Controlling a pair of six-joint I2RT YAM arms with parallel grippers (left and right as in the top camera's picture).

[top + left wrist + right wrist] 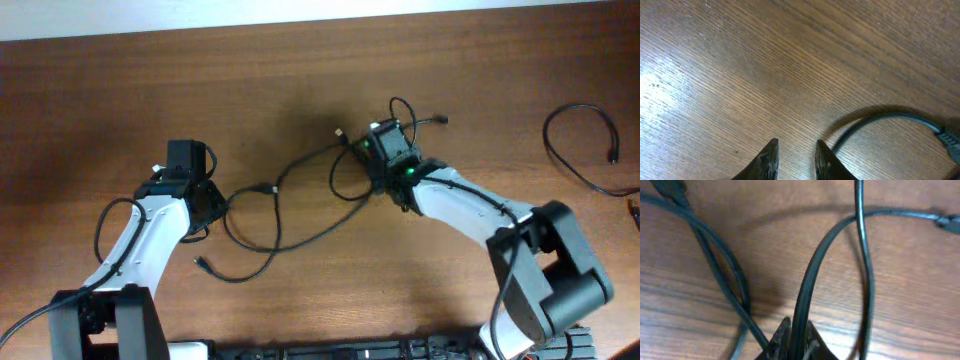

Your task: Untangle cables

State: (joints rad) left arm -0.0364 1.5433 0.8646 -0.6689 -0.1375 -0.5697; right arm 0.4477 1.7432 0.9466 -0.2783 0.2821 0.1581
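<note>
Pinching a cable (805,287) in the right gripper (797,330), left gripper (796,148) spread empty, we reckoned a fast upward draw would spare knots.

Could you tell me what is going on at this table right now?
Two robot arms are working on tangled black cables on a wooden table. The right gripper has its fingers shut on one cable at the top of the tangle. The left gripper holds nothing; its fingers are slightly apart over bare wood, a loop of cable beside them. At the far right, one more cable lies apart.
</note>
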